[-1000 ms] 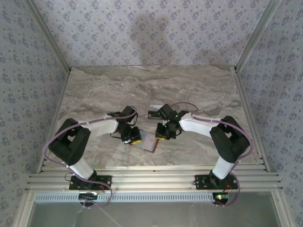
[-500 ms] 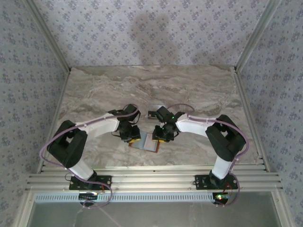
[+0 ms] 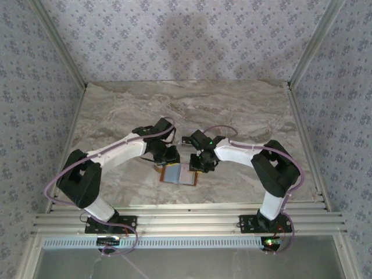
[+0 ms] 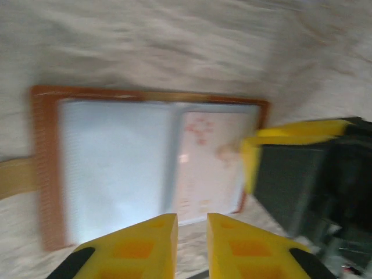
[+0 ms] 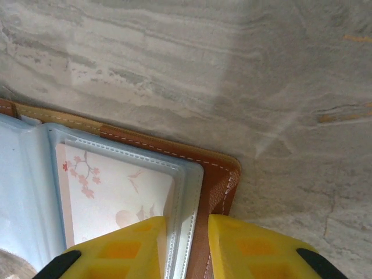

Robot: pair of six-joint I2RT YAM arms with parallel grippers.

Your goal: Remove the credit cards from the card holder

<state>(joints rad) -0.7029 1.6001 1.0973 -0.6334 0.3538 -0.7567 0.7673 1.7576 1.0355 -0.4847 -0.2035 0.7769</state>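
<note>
The card holder lies open and flat on the marble, its orange-brown leather rim framing pale blue-grey sleeves. A whitish-pink credit card with a blossom print sits inside the right sleeve. My left gripper hovers above the holder, jaws a little apart with nothing between them. My right gripper stands over the holder's right edge, jaws slightly apart. The sleeve seam and leather border run between its fingers. One of its yellow fingers also shows in the left wrist view.
A tan closing strap sticks out from the holder's left side. Marble table stretches behind and to both sides. Patterned walls enclose it, and metal rails run along the near edge.
The card holder has turned slightly, still lying open, its blue-grey lining up. My left gripper has moved right and farther back. The right gripper stayed at the holder's right edge.
</note>
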